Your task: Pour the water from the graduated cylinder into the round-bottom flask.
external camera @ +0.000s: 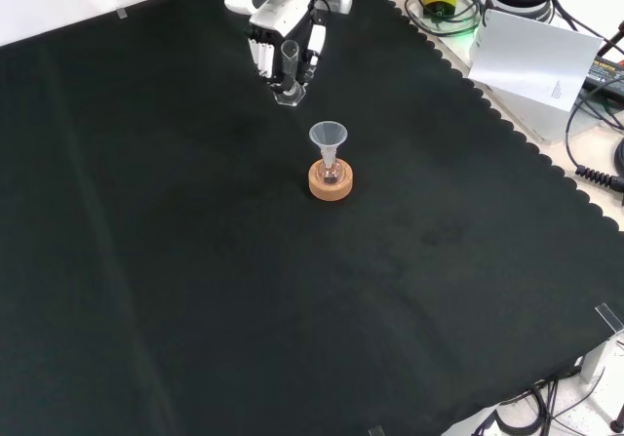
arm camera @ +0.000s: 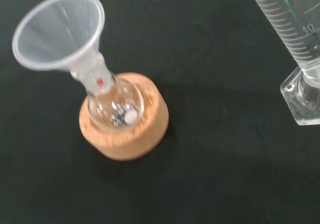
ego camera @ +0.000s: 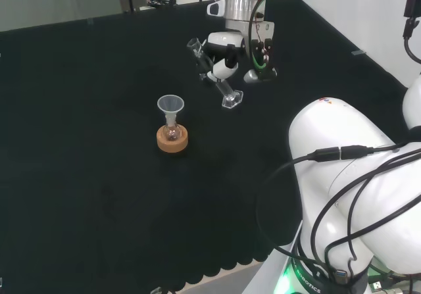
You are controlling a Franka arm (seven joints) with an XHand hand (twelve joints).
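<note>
Curled around the clear graduated cylinder [ego camera: 214,70], which is held tilted above the cloth, the black and white hand [ego camera: 227,54] should be carried until the spout overhangs the translucent plastic funnel [ego camera: 171,104] seated in the small clear round-bottom flask [ego camera: 172,133] on its cork ring stand [ego camera: 172,140].

Cloth [external camera: 195,260] black; cork ring [arm camera: 125,134] tan; funnel [arm camera: 60,31] translucent white; cyl. [arm camera: 295,28] clear w/ graduations.

White rounded arm links [ego camera: 355,169], black cables; black-and-white hand [ego camera: 227,50], silver wrist collar.
</note>
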